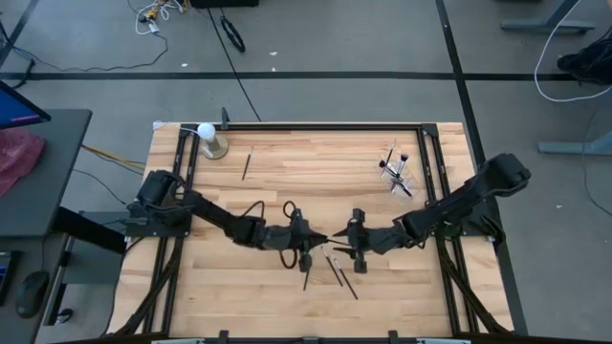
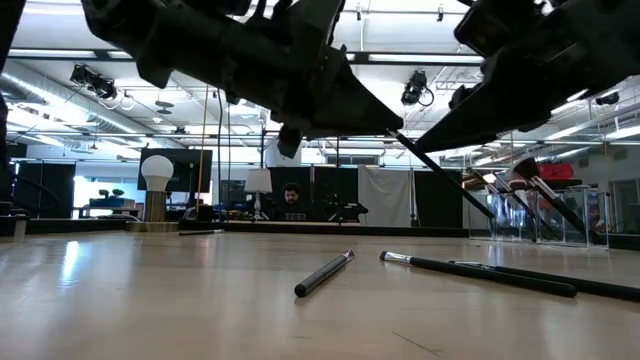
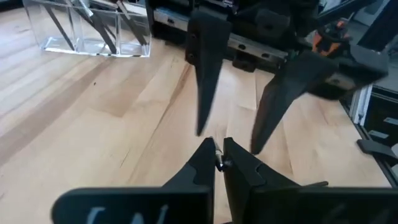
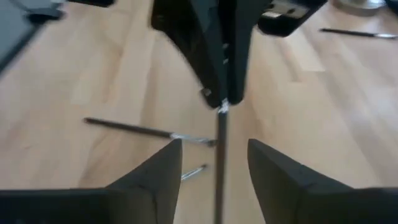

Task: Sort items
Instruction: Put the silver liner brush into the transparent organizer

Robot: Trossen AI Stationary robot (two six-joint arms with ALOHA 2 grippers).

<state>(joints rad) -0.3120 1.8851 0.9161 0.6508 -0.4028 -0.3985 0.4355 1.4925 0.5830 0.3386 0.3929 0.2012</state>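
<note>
A thin dark brush (image 4: 219,162) hangs in the air between my two grippers over the table's near middle. My left gripper (image 1: 320,239) is shut on one end of it. My right gripper (image 4: 214,143) is open, its fingers standing either side of the brush's shaft without touching it. In the low view this brush (image 2: 440,172) slants down clear of the table. Three more brushes (image 1: 333,268) lie flat just nearer the front edge, and a single brush (image 1: 247,164) lies toward the far left. A clear cup (image 1: 397,174) at the far right holds several brushes. My left gripper pinches the brush by its metallic end (image 4: 221,107) between the two fingertips (image 3: 208,158). The fingers come in nearly level from the table's left and lie along the brush. The brush is lifted clear of the table and points toward my right gripper.
A white ball on a metallic base (image 1: 207,134) stands at the far left corner. A black frame rail (image 1: 316,125) runs round the wooden table. Bare wood lies in the middle far part and at the near left. A person (image 2: 291,197) sits in the room behind.
</note>
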